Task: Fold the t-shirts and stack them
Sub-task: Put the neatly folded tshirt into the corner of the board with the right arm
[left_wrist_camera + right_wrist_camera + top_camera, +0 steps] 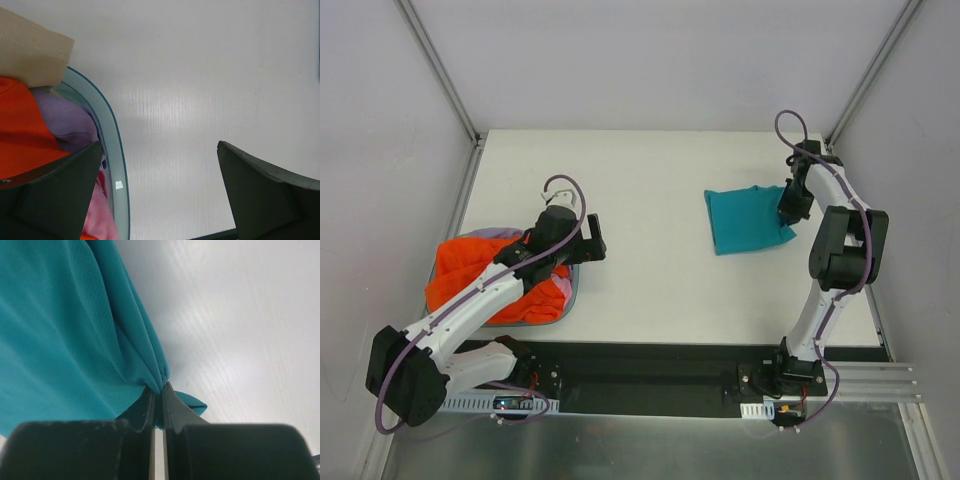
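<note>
Teal t-shirt (pixel 748 220) lies in a compact, roughly rectangular shape on the right half of the desk (pixel 650 170). Right fingers (pixel 788 208) are closed tight on a bunched fold of cloth at the shirt's right edge. Orange t-shirt (pixel 465 268) and lavender-pink t-shirt (pixel 562 285) sit heaped together in a grey tray (pixel 555 315) at the left. Left fingers (pixel 590 240) are spread fully wide, holding nothing, above the tray's right rim.

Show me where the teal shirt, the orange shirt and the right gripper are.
teal shirt (pixel 748 220): top view, middle of the cloth.
orange shirt (pixel 460 268): top view, bunched cloth left of the arm.
right gripper (pixel 159 389): right wrist view, fingertips pinching the teal cloth.
</note>
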